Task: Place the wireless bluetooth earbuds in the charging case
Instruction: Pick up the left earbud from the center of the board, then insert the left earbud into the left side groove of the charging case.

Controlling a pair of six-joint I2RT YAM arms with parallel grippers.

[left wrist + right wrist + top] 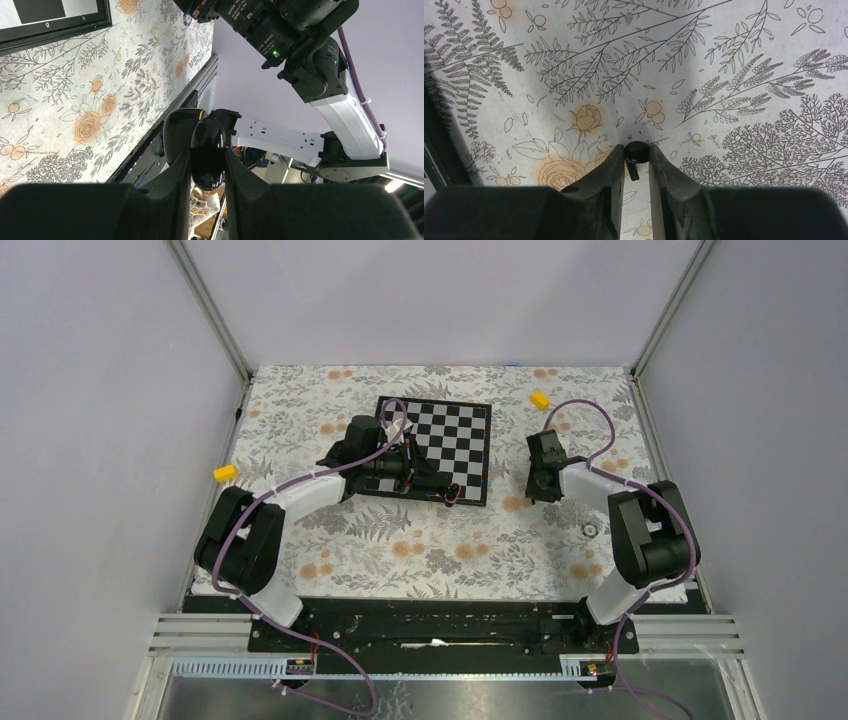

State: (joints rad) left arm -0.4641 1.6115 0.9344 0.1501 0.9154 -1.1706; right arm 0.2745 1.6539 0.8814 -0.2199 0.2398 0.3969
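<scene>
Layout: floral mat (440, 540), with the chessboard (450, 435) at 12 o'clock of centre. Your left gripper (206, 157) sits at the board's 5 o'clock corner, clamped on the charging case (207, 145). The case is on its side and the lid looks open. Your right gripper (636, 150), at 3 o'clock of the left one, pinches one earbud (636, 152) at the very fingertips, low over the mat.

Risks:
- The glossy bud squirts out of that tip pinch.
- An off-axis push twists the case in the jaws.
- The stem goes in misaligned; pockets aren't visible.
</scene>
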